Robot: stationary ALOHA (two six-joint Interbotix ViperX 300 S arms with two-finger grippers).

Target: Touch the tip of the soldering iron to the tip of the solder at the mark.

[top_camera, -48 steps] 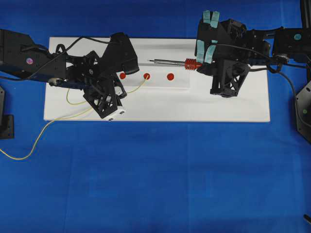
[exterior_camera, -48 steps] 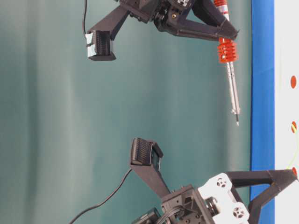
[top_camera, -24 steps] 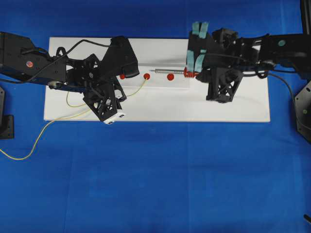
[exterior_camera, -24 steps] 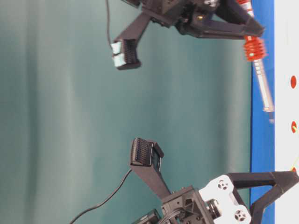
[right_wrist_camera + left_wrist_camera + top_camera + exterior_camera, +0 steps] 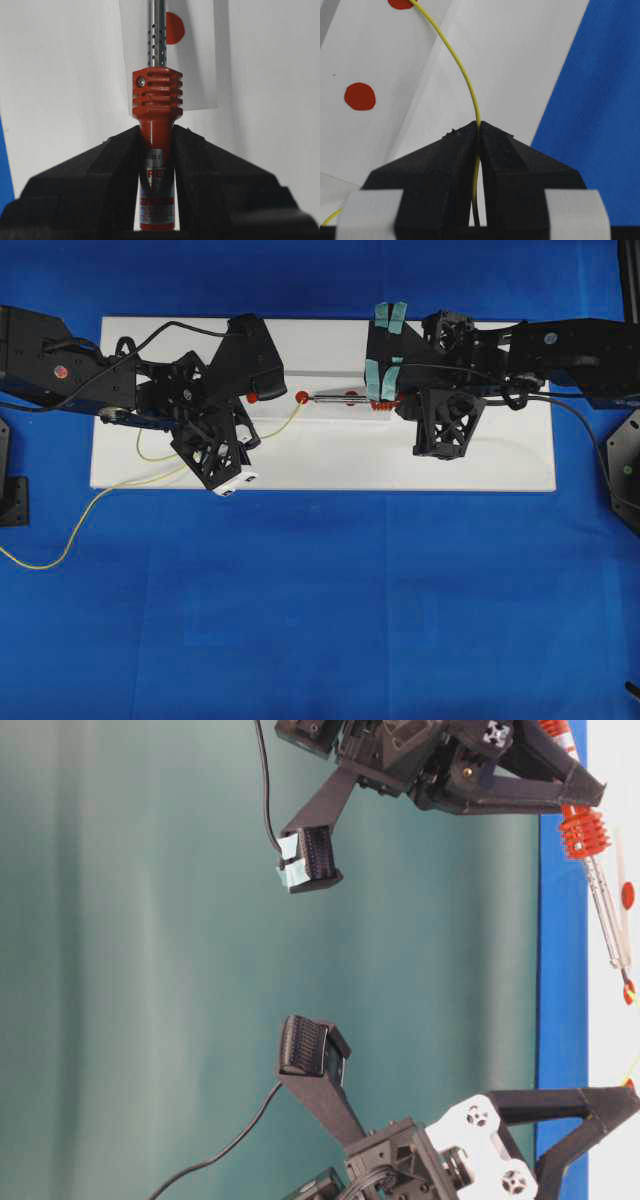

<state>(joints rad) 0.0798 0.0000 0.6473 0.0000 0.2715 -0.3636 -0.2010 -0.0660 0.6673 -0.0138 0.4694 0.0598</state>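
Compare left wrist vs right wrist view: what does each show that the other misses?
Left wrist only: the thin yellow solder wire pinched in the left pincer, curving up to a red dot, with the blue cloth at right. Right wrist only: the red-handled, silver-shafted soldering iron clamped in the right pincer. Both: the white board with its round red marks.

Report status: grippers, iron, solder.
Left gripper shut on thin yellow solder wire. Right gripper shut on red-handled soldering iron. Tips at middle red mark. Nothing between.
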